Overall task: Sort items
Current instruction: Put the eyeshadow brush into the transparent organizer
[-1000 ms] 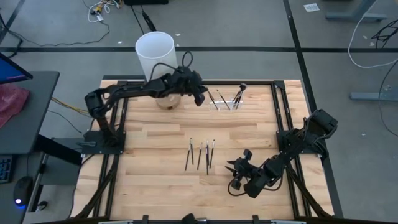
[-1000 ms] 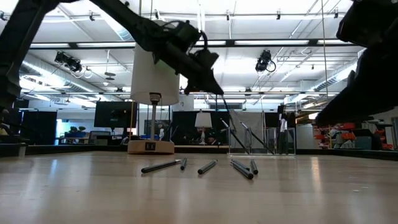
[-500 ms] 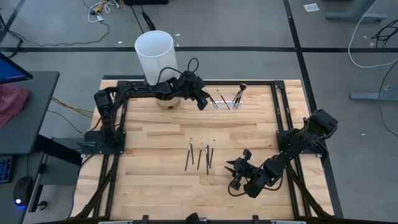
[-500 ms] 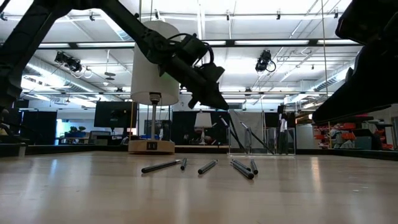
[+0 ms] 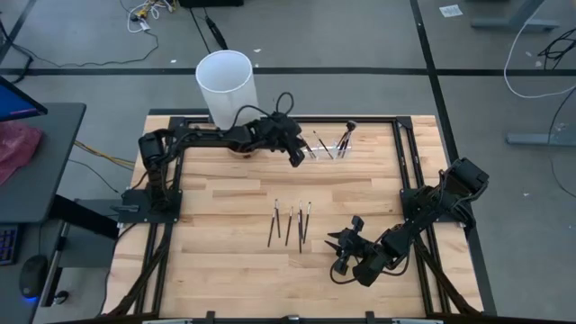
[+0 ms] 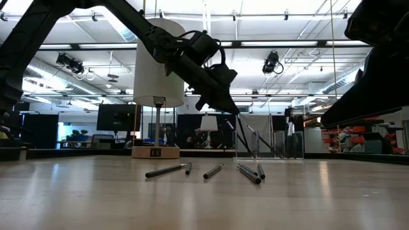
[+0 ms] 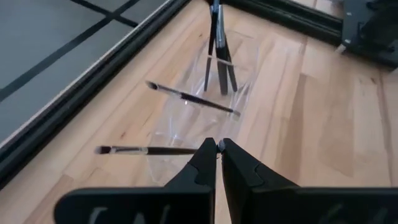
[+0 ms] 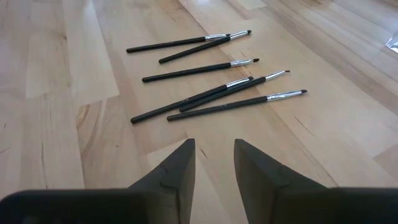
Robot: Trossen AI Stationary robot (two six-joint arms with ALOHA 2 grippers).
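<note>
Lowered and drawn in since a second ago, the left gripper (image 5: pixel 297 158) is now seen just beside the clear holder (image 5: pixel 326 148) at the table's far edge, its fingers (image 7: pixel 205 163) pressed together with nothing between them. Several brushes (image 7: pixel 219 48) are stood leaning inside that holder, dark-handled and thin, and two more (image 7: pixel 193 99) are seen through its clear wall just beyond the fingertips. Six loose brushes (image 8: pixel 214 68) are left lying on the wooden table (image 5: pixel 225 261) near its middle, slim black sticks with silver ferrules and small bristle tips. Near them the right gripper (image 5: pixel 339 243) is held low, fingers (image 8: pixel 173 168) parted and empty, pointed at the group. The tall white cylinder (image 5: pixel 225 84) is stood behind the left arm.
</note>
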